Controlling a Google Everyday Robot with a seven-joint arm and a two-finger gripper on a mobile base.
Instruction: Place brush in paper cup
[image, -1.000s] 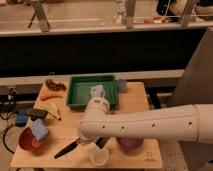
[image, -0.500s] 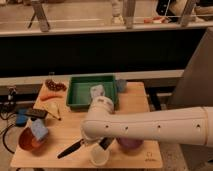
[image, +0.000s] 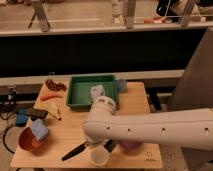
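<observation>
— Where is the brush (image: 75, 151) found?
— At lower centre, slanted, its upper end met by the gripper (image: 98, 145), which is held just above the paper cup (image: 100, 157). The brush is gripped.
— What could be spoiled?
— The light cup could be tipped if its rim is struck by the long handle.

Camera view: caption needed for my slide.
Pincer holds the brush beside the paper cup near the table front edge.
</observation>
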